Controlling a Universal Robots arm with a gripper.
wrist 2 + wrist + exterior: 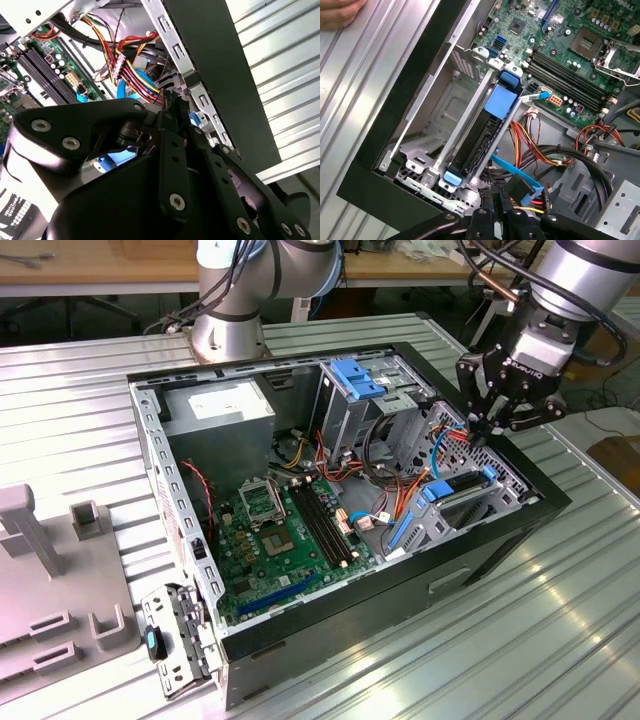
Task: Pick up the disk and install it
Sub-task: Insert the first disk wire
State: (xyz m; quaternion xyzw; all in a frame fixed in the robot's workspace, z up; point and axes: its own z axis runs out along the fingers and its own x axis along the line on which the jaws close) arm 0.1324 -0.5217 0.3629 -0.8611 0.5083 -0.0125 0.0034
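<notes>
Carefully now: with the tool (480, 435) closed on something, just above the disk (462, 492) in its bay at the exterior view's right, I'd press down evenly, clear of the cables (447, 437).

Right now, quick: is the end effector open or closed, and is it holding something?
End effector: closed, with something held. The disk sits in its silver bay.
</notes>
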